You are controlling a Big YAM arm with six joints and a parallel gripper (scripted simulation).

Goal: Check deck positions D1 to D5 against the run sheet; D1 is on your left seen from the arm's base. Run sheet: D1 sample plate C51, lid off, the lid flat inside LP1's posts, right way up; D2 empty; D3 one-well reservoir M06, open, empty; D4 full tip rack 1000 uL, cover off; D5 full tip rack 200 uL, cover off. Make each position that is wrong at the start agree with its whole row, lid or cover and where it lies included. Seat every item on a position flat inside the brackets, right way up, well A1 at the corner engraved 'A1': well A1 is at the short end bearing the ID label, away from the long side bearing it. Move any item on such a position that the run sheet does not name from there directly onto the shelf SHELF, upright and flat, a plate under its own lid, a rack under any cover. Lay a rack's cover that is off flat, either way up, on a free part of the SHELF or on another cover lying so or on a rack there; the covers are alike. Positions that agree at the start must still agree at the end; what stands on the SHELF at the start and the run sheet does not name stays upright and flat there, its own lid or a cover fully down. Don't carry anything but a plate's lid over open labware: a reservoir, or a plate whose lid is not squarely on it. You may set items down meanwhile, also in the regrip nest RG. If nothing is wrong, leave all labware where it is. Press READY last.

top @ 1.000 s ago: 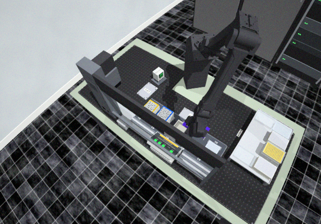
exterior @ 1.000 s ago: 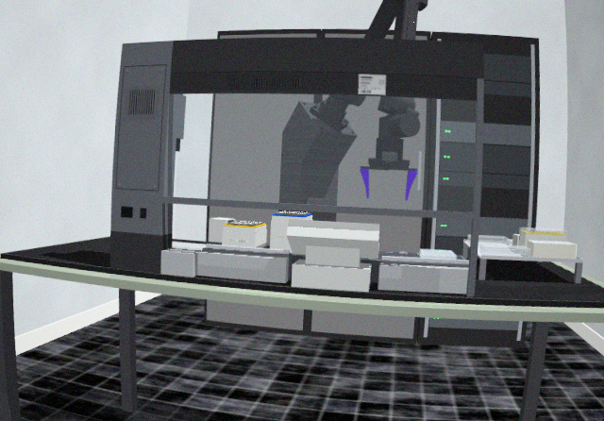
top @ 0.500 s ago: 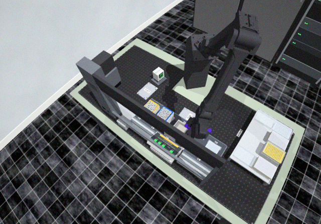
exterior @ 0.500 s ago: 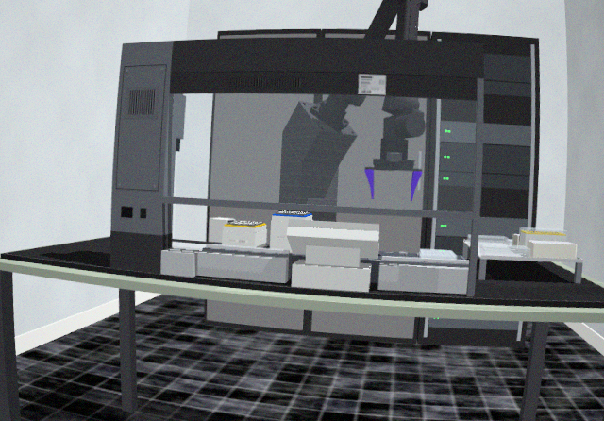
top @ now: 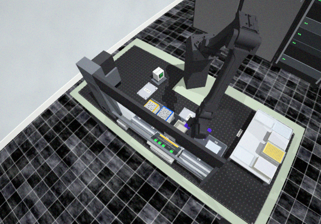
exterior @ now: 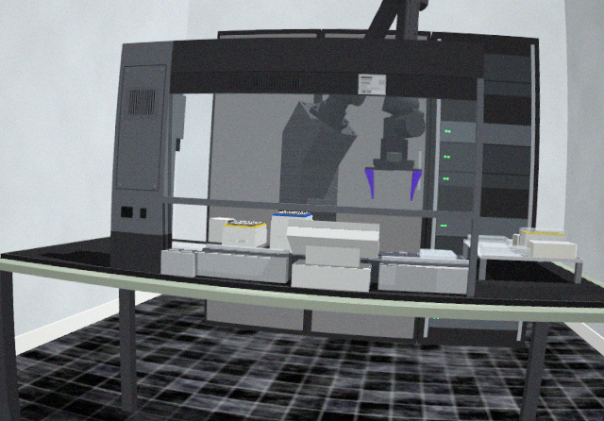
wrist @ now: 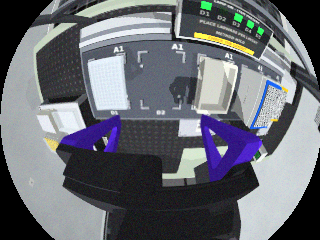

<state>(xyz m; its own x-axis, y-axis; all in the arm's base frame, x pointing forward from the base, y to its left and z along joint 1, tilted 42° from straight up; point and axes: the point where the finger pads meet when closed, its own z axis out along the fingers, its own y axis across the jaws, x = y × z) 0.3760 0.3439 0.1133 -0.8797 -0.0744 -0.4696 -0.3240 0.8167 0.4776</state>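
My gripper (top: pixel 198 128) hangs open and empty well above the deck row, over the bare position D2 (wrist: pixel 160 80); it also shows in the exterior view (exterior: pixel 393 184) and in the wrist view (wrist: pixel 167 140). A pale sample plate (top: pixel 212 146) sits at D1 (wrist: pixel 108 83). A cream one-well reservoir (top: pixel 180 126) stands open at D3 (wrist: pixel 216 84). A blue-rimmed tip rack (top: pixel 165 113) is at D4 (wrist: pixel 270 103) and a yellow-rimmed tip rack (top: pixel 151 105) is at D5, both uncovered. A flat white lid (top: pixel 187 113) lies behind D2 and D3, partly hidden by the arm.
The dark gantry beam (top: pixel 155 117) runs in front of the deck row. The shelf (top: pixel 262 143) on the right holds a yellow tip rack (top: pixel 273 152) and several white items. The regrip nest (top: pixel 147 90) and the READY button box (top: pixel 158 73) lie behind D5.
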